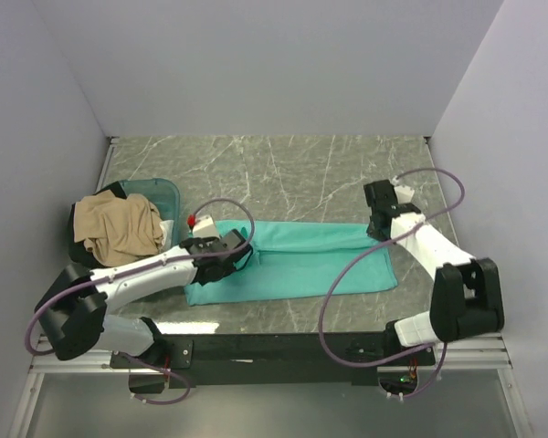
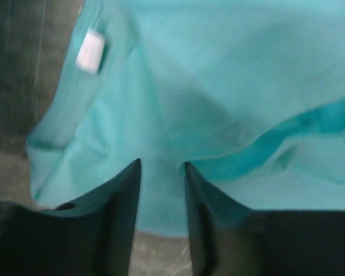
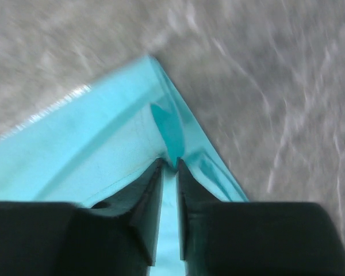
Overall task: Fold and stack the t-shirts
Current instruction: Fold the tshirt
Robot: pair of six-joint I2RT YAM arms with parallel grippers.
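From above, you can see the teal t-shirt (image 1: 301,260) lying on the table (image 1: 292,173) as a long, narrow band between the arms, so judge it folded lengthwise but not yet folded across. The left gripper (image 1: 242,248) sits over its left end and the right gripper (image 1: 376,228) at its far right corner. The tan t-shirt (image 1: 119,226) lies crumpled in a heap over the tub (image 1: 164,193) at the left, with something dark under it, all unfolded; no stack has been started. In the left wrist view, the left gripper (image 2: 161,165) has its jaws parted, with the teal t-shirt (image 2: 247,69) lying loose below them and its white neck label (image 2: 90,50) off to the side; nothing is pinched. In the right wrist view, the right gripper (image 3: 169,163) shows only a narrow slit, its tips right at the teal t-shirt's (image 3: 92,155) corner fold; you cannot tell whether cloth is caught there. Most of the job remains ahead of you.
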